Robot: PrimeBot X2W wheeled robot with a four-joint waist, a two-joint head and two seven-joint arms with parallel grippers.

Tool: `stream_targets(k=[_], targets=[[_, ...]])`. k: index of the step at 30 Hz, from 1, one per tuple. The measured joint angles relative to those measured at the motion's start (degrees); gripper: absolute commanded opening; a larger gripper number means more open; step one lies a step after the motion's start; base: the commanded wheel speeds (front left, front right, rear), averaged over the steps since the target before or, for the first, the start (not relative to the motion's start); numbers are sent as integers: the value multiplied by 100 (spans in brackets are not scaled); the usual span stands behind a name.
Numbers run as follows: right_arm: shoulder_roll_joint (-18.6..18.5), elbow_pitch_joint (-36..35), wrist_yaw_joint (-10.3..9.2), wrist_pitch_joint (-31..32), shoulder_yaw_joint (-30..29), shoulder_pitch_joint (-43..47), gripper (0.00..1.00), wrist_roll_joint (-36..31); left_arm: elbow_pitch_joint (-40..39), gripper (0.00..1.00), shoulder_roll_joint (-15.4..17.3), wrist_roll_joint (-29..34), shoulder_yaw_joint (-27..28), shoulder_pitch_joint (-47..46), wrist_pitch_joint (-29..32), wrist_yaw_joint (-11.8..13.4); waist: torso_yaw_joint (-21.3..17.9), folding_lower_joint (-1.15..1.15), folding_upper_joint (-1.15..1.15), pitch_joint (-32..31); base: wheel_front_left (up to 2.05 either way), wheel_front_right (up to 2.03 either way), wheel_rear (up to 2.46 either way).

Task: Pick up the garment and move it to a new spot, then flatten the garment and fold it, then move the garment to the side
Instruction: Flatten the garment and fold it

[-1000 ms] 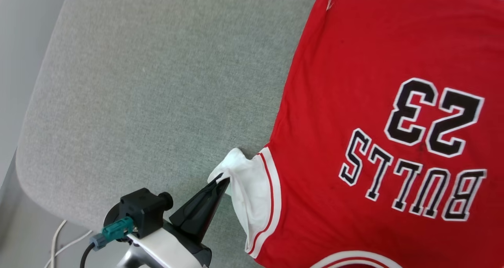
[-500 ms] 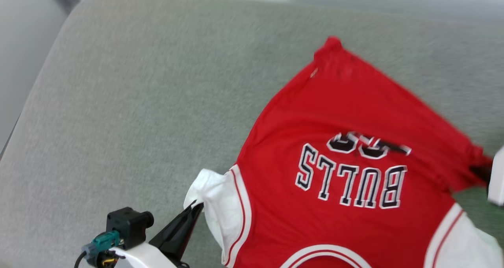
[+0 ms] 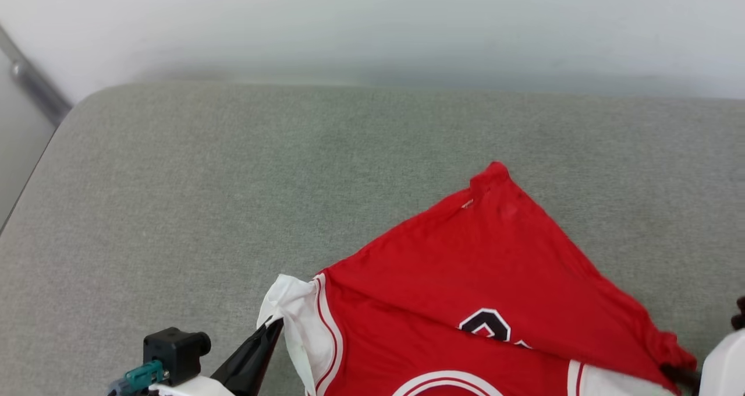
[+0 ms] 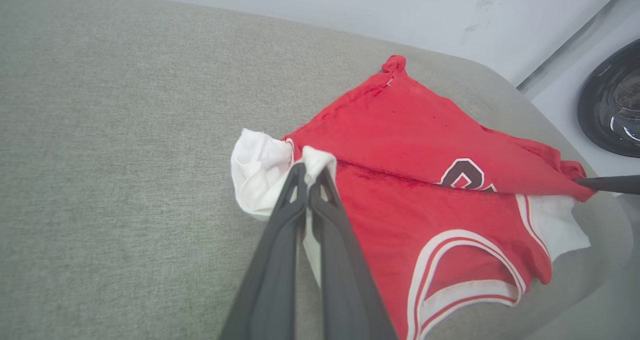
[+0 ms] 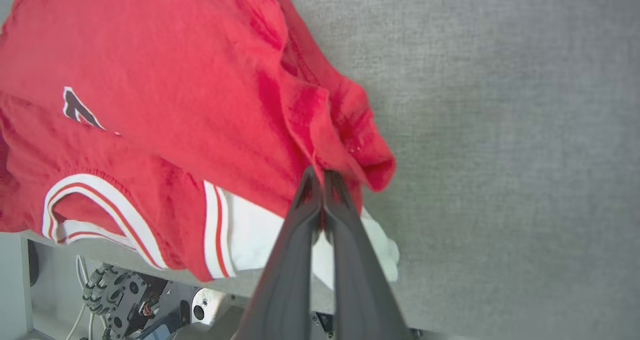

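At opposite ends, left hand [image 4: 310, 172] and right hand [image 5: 322, 174] tightly pinch garment [image 3: 495, 256].

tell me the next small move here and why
Probably lower the right claw and lay its red corner flat by the right sleeve. That claw is shut on the corner next to that sleeve, the jersey is folded diagonally on the cushion, and the left claw, shut on the left sleeve, holds the other side.
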Motion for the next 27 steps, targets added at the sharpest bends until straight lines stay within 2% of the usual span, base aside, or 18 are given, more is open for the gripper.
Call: stream_targets(k=[8,14,15,16,22,27], targets=[[356,-138,0,-135,-29,839,0,18,67,0,-67,-21,-4,73,-111,29,-209,0,0,-201,0,0,0],[356,-11,0,-363,85,1046,0,85,108,0,-103,-21,-24,69,-166,29,-242,1,0,-189,0,0,0],[348,5,0,-402,89,1045,25,104,110,0,-103,-21,-25,64,-167,27,-244,1,0,-179,0,0,0],[314,18,0,-393,104,1041,100,113,111,0,-103,-21,-25,60,-167,26,-243,1,0,-170,0,0,0],[-118,-294,0,-293,359,856,100,327,104,0,-110,14,-52,-12,-191,20,-184,2,0,-102,0,0,0],[-201,-849,0,25,230,274,100,695,25,0,-149,71,-112,-88,-214,4,-32,2,0,11,0,0,0]])
